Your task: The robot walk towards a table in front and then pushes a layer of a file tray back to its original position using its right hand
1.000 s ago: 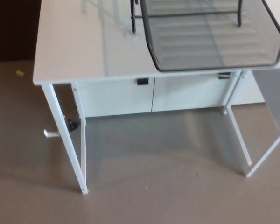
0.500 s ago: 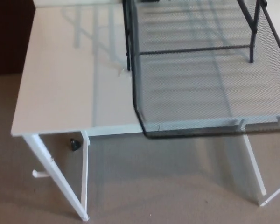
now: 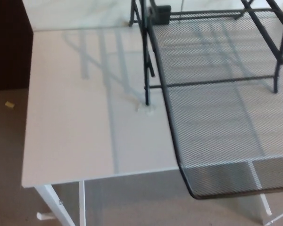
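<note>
Nearest, the pulled-out mesh layer (image 3: 217, 127) of the black file tray (image 3: 148, 52) overhangs the front edge of the white table (image 3: 75, 127), its front lip past the tabletop and above the carpet (image 3: 4, 141). The layer holds nothing. Farther back, the tray's frame legs stand on the tabletop, with a small dark block (image 3: 161, 14) at the frame's rear. No writing is legible. Neither robot hand shows, so finger state cannot be told. A small yellow scrap (image 3: 9, 104) lies on the carpet at left.
</note>
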Available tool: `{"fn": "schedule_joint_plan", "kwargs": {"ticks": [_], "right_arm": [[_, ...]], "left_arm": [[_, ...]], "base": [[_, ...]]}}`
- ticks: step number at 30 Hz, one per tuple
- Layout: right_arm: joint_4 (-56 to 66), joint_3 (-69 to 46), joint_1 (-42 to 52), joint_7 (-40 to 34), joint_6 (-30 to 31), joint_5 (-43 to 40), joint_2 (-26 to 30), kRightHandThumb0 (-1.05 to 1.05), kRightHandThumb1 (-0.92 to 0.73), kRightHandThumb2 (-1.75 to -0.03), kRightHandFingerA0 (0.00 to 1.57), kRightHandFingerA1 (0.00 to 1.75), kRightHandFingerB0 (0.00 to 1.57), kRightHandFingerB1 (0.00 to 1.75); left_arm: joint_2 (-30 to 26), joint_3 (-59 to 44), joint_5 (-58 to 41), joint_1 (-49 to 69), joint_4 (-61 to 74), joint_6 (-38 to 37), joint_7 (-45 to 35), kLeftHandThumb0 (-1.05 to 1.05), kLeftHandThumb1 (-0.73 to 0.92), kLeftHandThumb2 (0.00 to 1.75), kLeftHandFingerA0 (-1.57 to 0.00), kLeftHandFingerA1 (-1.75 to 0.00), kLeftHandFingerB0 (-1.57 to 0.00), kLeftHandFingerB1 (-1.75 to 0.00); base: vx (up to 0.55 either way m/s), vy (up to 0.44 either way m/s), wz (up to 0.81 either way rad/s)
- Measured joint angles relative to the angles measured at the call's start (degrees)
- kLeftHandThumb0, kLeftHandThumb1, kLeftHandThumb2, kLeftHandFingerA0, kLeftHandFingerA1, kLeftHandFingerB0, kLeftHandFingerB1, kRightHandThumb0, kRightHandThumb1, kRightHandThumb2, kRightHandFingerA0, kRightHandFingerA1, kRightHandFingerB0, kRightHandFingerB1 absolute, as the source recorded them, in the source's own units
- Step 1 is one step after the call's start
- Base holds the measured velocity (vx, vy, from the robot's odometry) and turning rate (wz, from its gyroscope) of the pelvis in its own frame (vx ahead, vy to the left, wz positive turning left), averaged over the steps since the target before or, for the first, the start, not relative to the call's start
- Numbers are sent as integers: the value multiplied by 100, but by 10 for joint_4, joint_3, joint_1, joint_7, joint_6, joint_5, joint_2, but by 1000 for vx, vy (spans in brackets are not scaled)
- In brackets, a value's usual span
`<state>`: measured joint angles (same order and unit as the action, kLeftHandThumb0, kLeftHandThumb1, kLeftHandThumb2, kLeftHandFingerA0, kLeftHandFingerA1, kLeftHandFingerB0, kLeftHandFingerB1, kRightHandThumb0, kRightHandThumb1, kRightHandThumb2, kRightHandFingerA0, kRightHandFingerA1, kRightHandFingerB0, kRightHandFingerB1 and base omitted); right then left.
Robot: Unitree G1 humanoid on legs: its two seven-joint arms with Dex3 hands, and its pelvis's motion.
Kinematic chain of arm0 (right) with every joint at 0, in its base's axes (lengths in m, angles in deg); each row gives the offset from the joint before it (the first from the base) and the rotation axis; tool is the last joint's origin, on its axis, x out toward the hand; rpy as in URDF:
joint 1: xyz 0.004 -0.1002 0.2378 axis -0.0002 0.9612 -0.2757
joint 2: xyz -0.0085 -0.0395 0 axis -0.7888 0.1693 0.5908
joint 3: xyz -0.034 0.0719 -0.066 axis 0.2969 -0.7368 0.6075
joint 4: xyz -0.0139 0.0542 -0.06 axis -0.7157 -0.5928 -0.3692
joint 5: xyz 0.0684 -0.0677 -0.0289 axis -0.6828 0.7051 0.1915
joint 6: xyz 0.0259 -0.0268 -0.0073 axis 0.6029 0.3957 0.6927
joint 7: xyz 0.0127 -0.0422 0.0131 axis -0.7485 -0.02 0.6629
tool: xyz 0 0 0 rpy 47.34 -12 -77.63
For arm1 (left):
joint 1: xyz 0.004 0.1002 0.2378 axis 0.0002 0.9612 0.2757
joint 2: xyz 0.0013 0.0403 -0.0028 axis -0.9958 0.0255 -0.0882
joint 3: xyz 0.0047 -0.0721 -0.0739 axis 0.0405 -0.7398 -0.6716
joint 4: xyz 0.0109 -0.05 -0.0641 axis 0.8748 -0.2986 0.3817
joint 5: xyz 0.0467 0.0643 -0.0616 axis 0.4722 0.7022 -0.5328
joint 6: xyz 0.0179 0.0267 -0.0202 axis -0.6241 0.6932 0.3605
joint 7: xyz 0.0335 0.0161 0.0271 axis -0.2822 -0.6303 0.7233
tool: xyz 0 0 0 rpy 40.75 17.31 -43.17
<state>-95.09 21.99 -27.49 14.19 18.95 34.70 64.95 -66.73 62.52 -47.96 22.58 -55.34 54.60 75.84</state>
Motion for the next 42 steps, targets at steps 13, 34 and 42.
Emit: {"fn": "schedule_joint_plan", "kwargs": {"ticks": [13, 34, 42], "right_arm": [[75, 1, 34, -11, -14, 1, -1, -42, -65, -60, 59, 40, 45, 36], [407, 7, 243, -24, -71, 8, 0, -40, -62, -59, 67, 41, 53, 38], [591, -27, 365, -20, -121, -41, -5, -39, -63, -59, 65, 41, 53, 38]], "left_arm": [[37, 5, -25, 61, 136, 22, -44, -25, 68, 60, -45, -39, -35, -35], [65, 60, -29, 165, 278, 76, -78, -29, 68, 61, -45, -39, -37, -35], [65, 65, -27, 168, 281, 76, -77, -27, 69, 61, -43, -38, -36, -35]], "base": [[-24, -20, -1], [-12, 75, 2], [13, -49, 4]]}}
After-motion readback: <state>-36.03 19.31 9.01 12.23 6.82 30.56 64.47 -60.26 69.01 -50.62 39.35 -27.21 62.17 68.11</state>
